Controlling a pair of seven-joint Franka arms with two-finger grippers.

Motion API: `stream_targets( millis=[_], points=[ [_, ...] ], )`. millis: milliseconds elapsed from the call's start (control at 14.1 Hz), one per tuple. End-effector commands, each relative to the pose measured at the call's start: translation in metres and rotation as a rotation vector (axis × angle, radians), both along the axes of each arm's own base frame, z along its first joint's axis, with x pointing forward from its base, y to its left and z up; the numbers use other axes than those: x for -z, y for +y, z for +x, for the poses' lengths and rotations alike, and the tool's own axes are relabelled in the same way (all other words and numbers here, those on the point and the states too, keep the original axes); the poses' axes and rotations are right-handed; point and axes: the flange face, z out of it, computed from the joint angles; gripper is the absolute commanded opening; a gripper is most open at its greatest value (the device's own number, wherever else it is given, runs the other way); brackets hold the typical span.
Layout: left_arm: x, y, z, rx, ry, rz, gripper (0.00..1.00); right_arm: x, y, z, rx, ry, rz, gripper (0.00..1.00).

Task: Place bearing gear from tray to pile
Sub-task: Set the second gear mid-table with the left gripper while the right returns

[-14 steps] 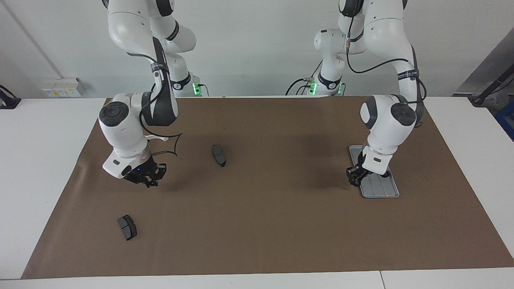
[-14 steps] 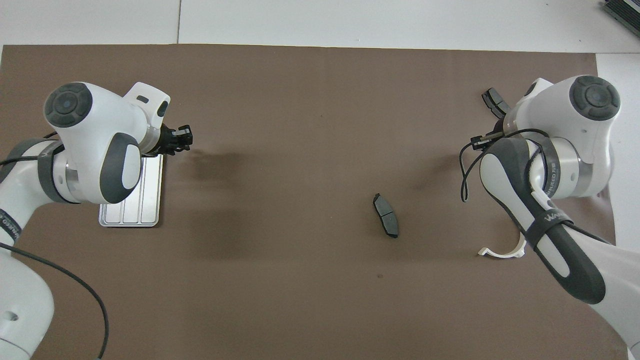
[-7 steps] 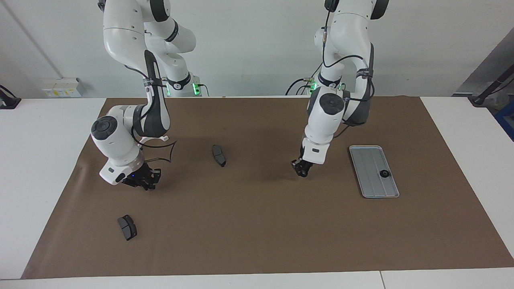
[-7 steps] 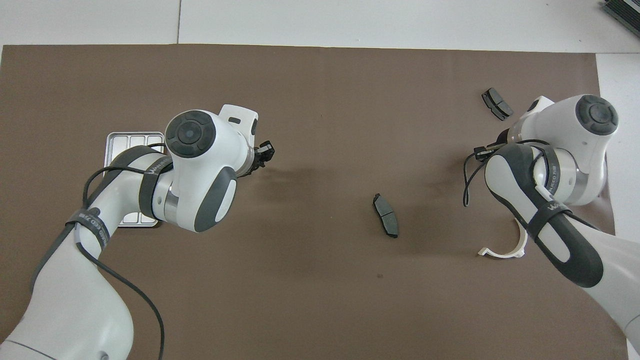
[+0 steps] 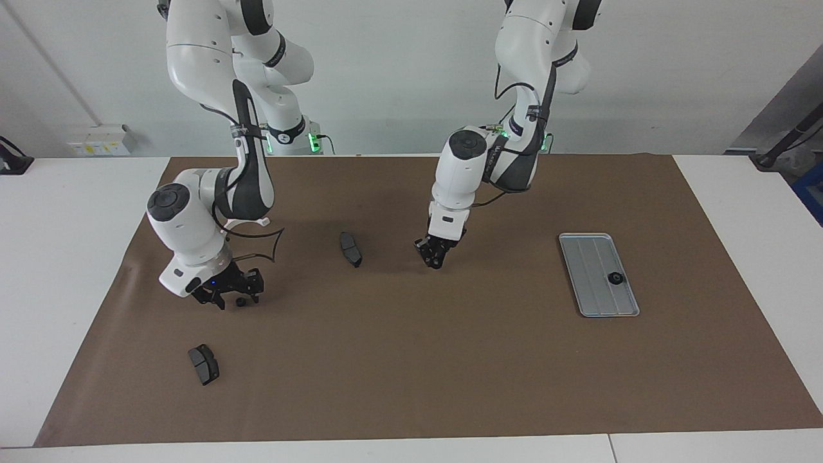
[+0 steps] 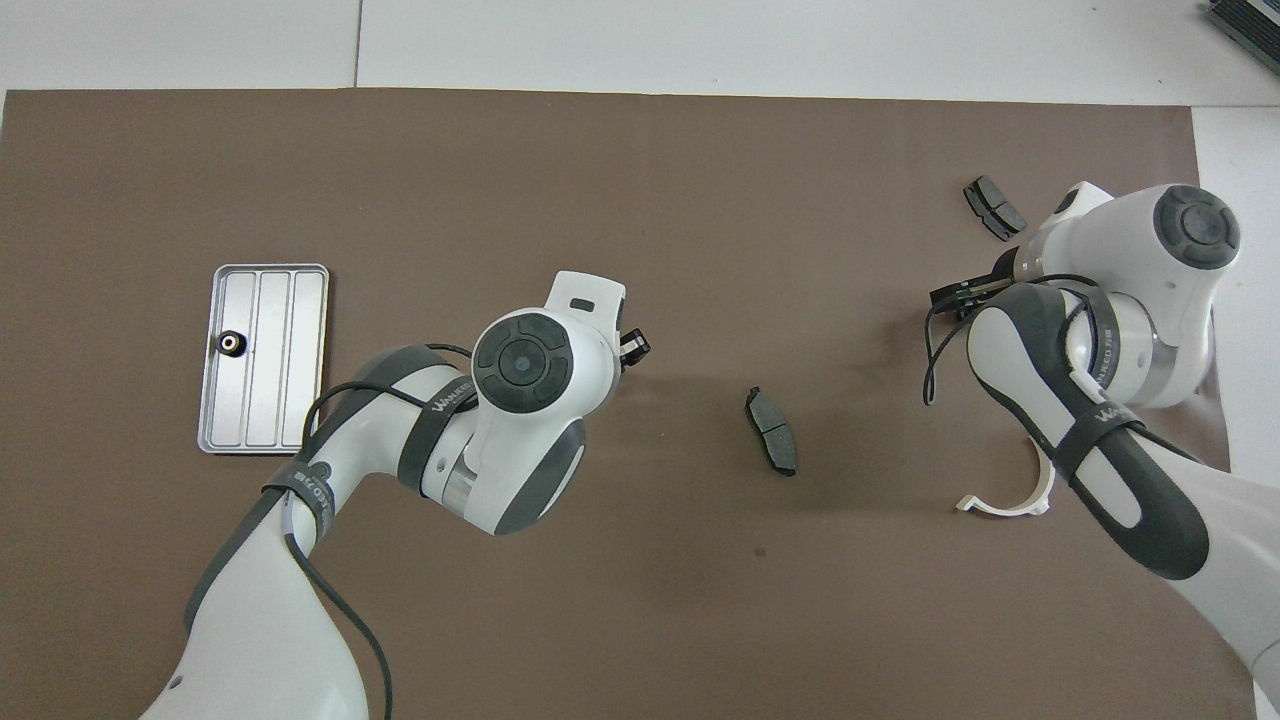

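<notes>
While left pincer [image 5: 436, 258] grip unclear | right pincer [image 5: 235, 296] released | gear [image 5: 615, 278] on tray [image 5: 588, 257]

We count one tray [image 5: 588, 275] on the brown mat [image 5: 411, 360], with one small black gear [image 5: 615, 278] lying on it. A second small black gear [image 5: 240, 301] sits on the mat just beside the right gripper's tips. Two dark brake pads: one [image 5: 350, 249] mid-table, one [image 5: 204, 364] farther from the robots. One white half-ring bracket [image 6: 1010, 500]. Two arms, two grippers.
</notes>
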Motion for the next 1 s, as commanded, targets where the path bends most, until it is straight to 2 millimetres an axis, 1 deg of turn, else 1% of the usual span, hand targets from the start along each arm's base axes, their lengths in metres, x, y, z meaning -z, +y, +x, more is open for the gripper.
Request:
stream_targets(
  millis=[0,142,213,356,427,569,640,711,782,924],
  points=[
    [0.004,-0.013,-0.016,0.014,-0.003,-0.01,0.35,-0.045,0.0,-0.008,0.003,-0.037,0.02,1.0],
    [0.003,-0.02,-0.02,0.026,-0.005,-0.011,0.48,-0.068,0.002,-0.011,0.027,-0.061,0.022,1.0],
    [0.002,-0.019,-0.018,0.023,-0.008,-0.013,0.58,-0.08,0.005,-0.011,0.038,-0.065,0.026,1.0],
    [0.003,-0.013,-0.011,0.011,-0.011,-0.009,0.75,-0.103,0.017,-0.013,0.066,-0.054,0.037,1.0],
    [0.001,-0.006,-0.004,0.001,-0.015,-0.005,0.78,-0.116,0.024,-0.016,0.079,-0.045,0.043,1.0],
    [-0.002,0.03,0.025,-0.054,-0.017,0.004,0.78,-0.135,0.052,-0.025,0.08,-0.022,0.048,1.0],
    [-0.006,0.051,0.039,-0.071,-0.016,0.009,0.78,-0.141,0.064,-0.029,0.092,-0.011,0.051,1.0],
    [-0.013,0.078,0.055,-0.072,-0.003,0.025,0.78,-0.143,0.081,-0.032,0.089,0.001,0.053,1.0],
    [-0.02,0.111,0.072,-0.048,0.02,0.048,0.78,-0.145,0.106,-0.035,0.079,0.009,0.056,1.0],
    [-0.035,0.172,0.097,0.033,0.05,0.078,0.78,-0.146,0.156,-0.045,0.096,0.015,0.064,1.0]
  ],
)
